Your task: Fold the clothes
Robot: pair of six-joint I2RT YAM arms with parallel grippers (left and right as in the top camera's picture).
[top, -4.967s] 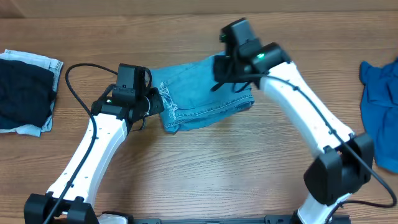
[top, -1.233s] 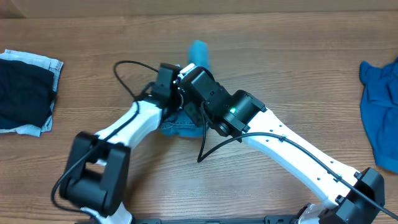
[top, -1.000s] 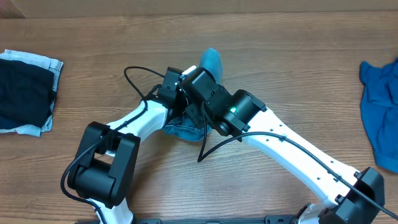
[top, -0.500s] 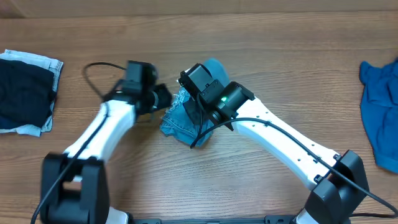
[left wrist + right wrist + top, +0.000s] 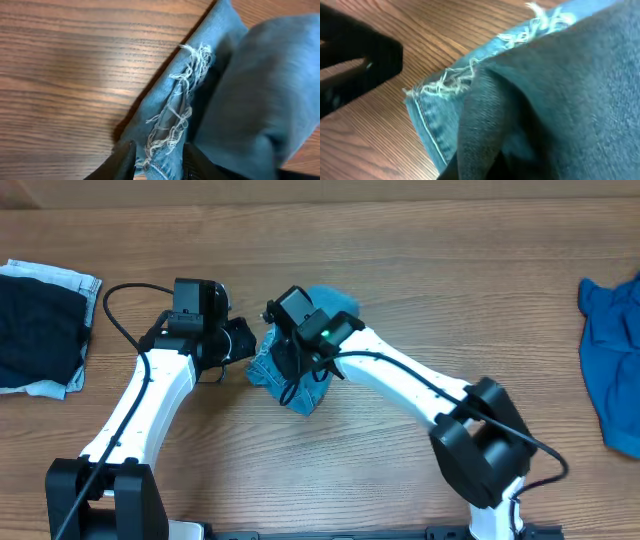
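Observation:
The light-blue jeans (image 5: 300,388) lie bunched in a small heap at mid-table, with a fold raised over their top. My left gripper (image 5: 248,341) is at the heap's left edge. In the left wrist view the frayed hem (image 5: 175,120) runs down between its two dark fingers (image 5: 122,161), which are part open. My right gripper (image 5: 284,358) sits on top of the heap, pointing down-left. In the right wrist view a thick denim fold (image 5: 560,85) drapes over the jaws and hides them; it is shut on that fold.
A dark navy piece on pale cloth (image 5: 40,330) lies at the far left edge. Brighter blue denim (image 5: 612,350) is heaped at the far right edge. The left arm's black body (image 5: 355,65) shows close by in the right wrist view.
The left arm has swung back to the left and is now by the hem at the heap's left edge. The right gripper has carried the fold leftward over the heap.

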